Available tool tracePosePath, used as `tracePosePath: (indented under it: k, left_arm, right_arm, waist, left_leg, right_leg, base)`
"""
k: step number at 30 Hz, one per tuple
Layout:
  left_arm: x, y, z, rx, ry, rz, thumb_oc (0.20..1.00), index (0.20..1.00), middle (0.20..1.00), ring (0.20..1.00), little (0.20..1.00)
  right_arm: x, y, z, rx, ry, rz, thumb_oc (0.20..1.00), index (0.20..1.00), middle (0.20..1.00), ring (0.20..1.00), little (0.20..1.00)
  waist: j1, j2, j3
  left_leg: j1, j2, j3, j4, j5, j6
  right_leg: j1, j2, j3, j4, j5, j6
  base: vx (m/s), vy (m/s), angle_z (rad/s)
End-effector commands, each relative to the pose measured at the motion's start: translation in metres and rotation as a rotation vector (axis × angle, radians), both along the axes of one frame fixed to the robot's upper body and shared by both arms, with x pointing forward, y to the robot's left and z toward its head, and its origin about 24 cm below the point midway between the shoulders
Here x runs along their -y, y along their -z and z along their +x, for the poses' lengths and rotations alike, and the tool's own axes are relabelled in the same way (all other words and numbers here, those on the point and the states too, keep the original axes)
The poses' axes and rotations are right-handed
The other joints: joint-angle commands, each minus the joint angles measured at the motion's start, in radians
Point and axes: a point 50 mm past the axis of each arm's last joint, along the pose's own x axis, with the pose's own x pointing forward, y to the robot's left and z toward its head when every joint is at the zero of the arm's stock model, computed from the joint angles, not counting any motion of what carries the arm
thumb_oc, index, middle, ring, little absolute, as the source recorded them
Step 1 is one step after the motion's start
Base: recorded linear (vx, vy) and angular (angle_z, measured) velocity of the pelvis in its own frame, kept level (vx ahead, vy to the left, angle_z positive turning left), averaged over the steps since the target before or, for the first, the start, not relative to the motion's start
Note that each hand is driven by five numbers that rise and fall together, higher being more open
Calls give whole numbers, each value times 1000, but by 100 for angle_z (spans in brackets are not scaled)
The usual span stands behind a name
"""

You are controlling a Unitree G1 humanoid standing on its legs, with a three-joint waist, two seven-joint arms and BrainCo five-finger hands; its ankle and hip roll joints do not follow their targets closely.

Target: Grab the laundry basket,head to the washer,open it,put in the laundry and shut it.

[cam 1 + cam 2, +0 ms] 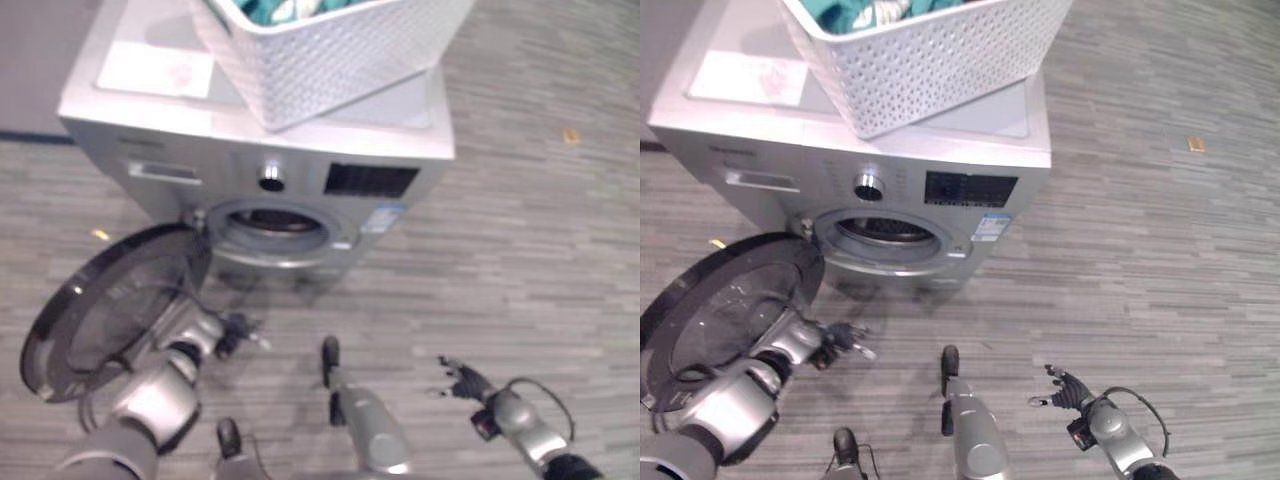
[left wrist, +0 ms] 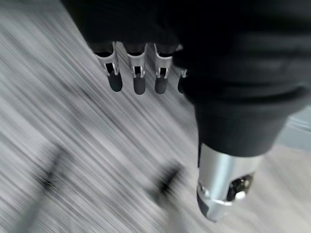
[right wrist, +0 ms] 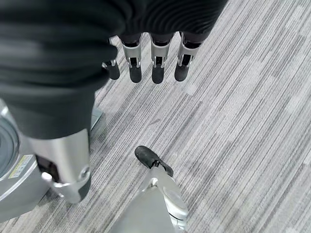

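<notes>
White laundry basket [image 1: 930, 60] atop washer [image 1: 970, 125], long axis skewed to its front, top cut off. Door [image 1: 725, 305] swung open. Left hand [image 1: 225, 330], right hand [image 1: 1065, 388] loosely spread, empty.

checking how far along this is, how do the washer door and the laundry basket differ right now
The washer door is dark, round and glassy, swung fully open low by the floor, close to the left robot hand. The laundry basket is white, boxy and perforated, sitting up on top of the washer with clothes inside, away from both the left and the right robot hand. Neither is held.
</notes>
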Motion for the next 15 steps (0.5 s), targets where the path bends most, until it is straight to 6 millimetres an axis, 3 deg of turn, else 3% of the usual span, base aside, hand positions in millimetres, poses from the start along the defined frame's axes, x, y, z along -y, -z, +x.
tracePosePath:
  k: [1,3,6,8,11,15]
  left_arm:
    - [-47,-54,14,122,-58,215,1000,1000,1000,1000,1000]
    - [-80,-77,4,133,-147,296,1000,1000,1000,1000,1000]
    - [-91,-84,1,145,-179,318,1000,1000,1000,1000,1000]
    - [-110,-102,-6,183,-240,350,1000,1000,1000,1000,1000]
    - [-122,-112,-12,214,-278,372,1000,1000,1000,1000,1000]
    - [-119,-109,-10,237,-280,350,1000,1000,1000,1000,1000]
  right_arm:
    - [-1,-21,17,115,-4,41,1000,1000,1000,1000,1000]
    - [-3,-27,16,135,-31,40,1000,1000,1000,1000,1000]
    - [-3,-26,14,133,-34,46,1000,1000,1000,1000,1000]
    - [0,-26,11,120,-53,21,1000,1000,1000,1000,1000]
    - [4,-27,8,105,-65,2,1000,1000,1000,1000,1000]
    - [10,-29,7,100,-67,-20,1000,1000,1000,1000,1000]
  waist:
    - [15,-54,37]
    - [17,-67,49]
    - [19,-72,53]
    - [29,-82,64]
    - [45,-89,72]
    - [59,-89,81]
  left_leg:
    - [-121,-1,-61,147,-45,52]
    - [-149,8,-72,157,-42,48]
    - [-157,12,-74,160,-40,46]
    - [-169,17,-83,165,-38,42]
    - [-172,22,-89,176,-42,39]
    - [-170,24,-96,190,-49,35]
  right_leg:
    - [28,-122,37,114,-139,144]
    - [24,-117,26,102,-132,141]
    - [25,-115,22,96,-129,140]
    - [33,-111,14,79,-124,138]
    - [53,-103,10,61,-120,134]
    - [80,-99,3,47,-121,130]
  base:
    - [-52,-83,5]
    - [-52,-82,17]
    - [-28,-53,8]
    - [-22,-72,8]
    - [-10,-51,6]
    - [-6,-39,5]
